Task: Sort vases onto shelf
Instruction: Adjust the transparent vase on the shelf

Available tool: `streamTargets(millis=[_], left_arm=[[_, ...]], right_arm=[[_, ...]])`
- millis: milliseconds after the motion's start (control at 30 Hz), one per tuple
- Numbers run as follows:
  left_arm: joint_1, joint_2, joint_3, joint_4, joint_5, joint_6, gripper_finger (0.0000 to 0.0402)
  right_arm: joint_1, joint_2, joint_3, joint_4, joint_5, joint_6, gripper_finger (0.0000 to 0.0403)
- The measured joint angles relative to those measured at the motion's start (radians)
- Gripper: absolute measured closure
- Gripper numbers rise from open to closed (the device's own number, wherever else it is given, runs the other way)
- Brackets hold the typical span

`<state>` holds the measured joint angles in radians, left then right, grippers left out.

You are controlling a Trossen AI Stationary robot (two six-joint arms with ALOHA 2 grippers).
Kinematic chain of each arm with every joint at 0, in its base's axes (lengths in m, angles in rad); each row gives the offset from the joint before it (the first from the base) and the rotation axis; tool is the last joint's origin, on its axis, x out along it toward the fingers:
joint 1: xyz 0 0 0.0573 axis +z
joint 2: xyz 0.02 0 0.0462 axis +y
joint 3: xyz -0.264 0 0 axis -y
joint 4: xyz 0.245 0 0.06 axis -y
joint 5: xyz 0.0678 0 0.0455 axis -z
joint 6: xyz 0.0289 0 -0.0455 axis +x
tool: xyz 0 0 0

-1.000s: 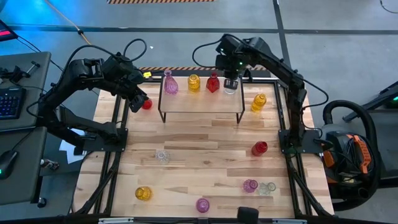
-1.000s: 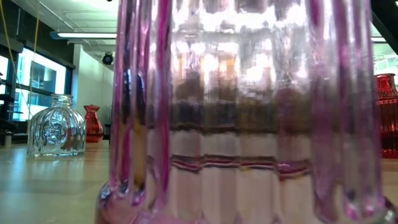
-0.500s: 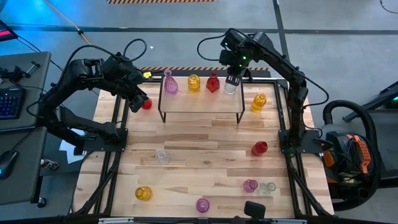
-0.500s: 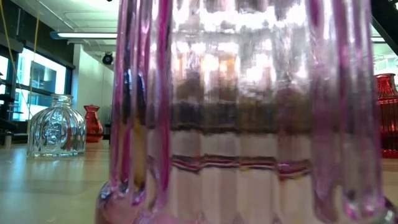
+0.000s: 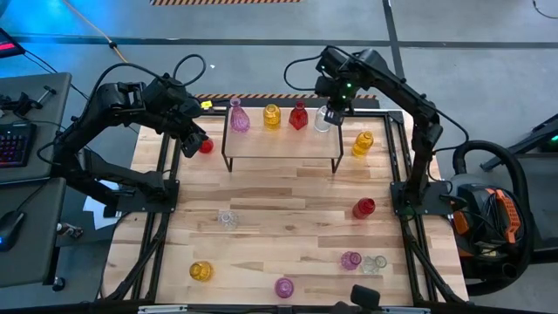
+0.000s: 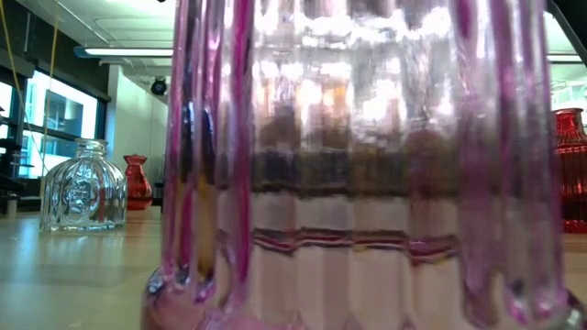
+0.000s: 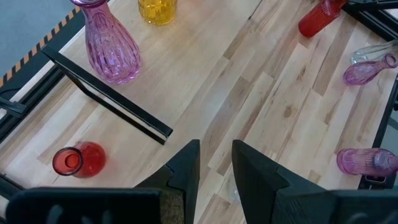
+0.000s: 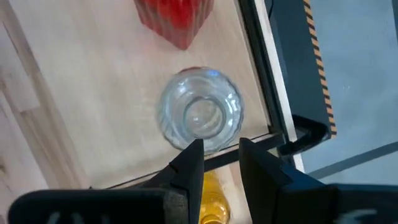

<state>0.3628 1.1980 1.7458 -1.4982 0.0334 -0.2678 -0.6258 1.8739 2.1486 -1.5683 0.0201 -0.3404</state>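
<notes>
Dark fingers (image 8: 189,171) of the right gripper (image 5: 332,112) stand with a narrow gap between them and hold nothing; the clear vase (image 8: 200,117) sits upright on the shelf (image 5: 283,144) just beyond their tips, apart from them, its round mouth facing the wrist camera. Beside it on the light wooden top stands a red vase (image 8: 176,18), and a yellow vase (image 5: 362,144) lies on the table past the shelf's black frame. From above, four vases line the back of the shelf: pink (image 5: 238,118), yellow (image 5: 272,116), red, then the clear one at the right end, with the right gripper over that end. The left gripper (image 7: 215,171) hovers near the table's left edge, its fingers also narrowly parted and empty; a small red vase (image 7: 79,159) stands on the table beside it, just outside the shelf's left leg. More vases lie scattered over the near half of the table (image 5: 288,218): a clear one (image 5: 227,218), a red one (image 5: 364,208), a yellow one (image 5: 201,271) and pink ones (image 5: 350,260).
</notes>
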Motion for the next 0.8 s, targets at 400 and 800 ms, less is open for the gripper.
streamTargets(millis=[400,800], left_arm=[[0.0,0.0,0.0,0.0,0.0,0.0,0.0316],[0.0,0.0,0.0,0.0,0.0,0.0,0.0316]], right_arm=[[0.0,0.0,0.023,0.003,0.011,0.001,0.032],[0.011,0.009,0.029,0.023,0.006,0.0,0.032]])
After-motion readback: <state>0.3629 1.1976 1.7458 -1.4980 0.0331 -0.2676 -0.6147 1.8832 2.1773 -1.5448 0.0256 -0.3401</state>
